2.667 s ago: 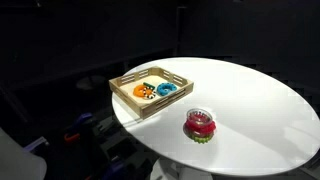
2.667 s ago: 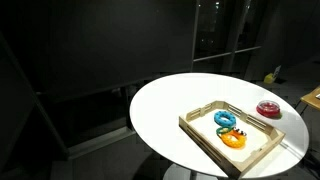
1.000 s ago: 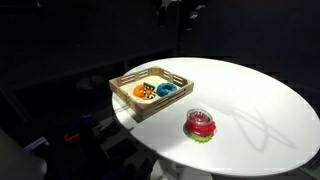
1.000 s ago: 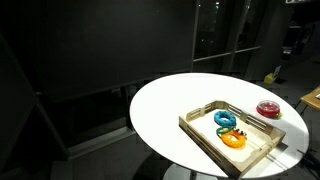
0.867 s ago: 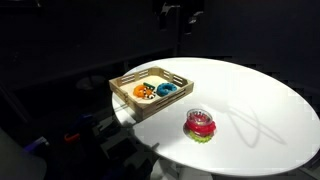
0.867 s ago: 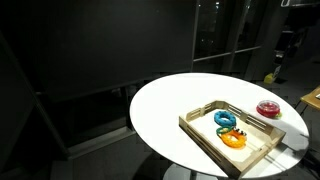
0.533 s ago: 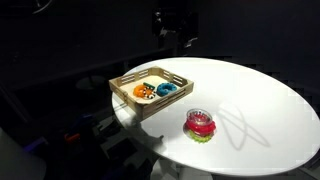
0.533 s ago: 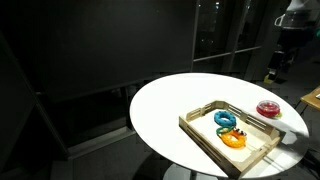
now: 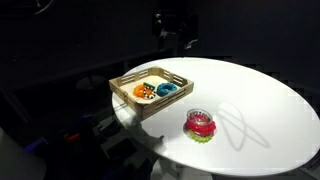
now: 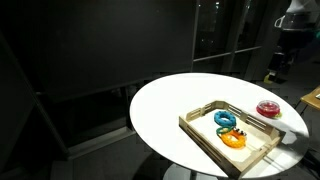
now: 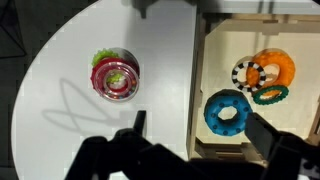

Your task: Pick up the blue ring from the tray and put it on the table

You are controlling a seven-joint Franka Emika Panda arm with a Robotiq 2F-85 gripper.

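While the blue ring (image 11: 231,112) lies flat in the wooden tray (image 11: 199,60), close beside the orange spotted ring (image 11: 262,72), the hand (image 11: 195,125), hanging spread wide well above the bench (image 11: 60,60), should centre over it and straddle its rim clear of that neighbour.

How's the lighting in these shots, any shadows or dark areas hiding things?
Both exterior views: room nearly black, only the table brightly lit, the gripper hard to make out. Wrist view: sharp, the blue ring clear, a thin looping shadow on the table.
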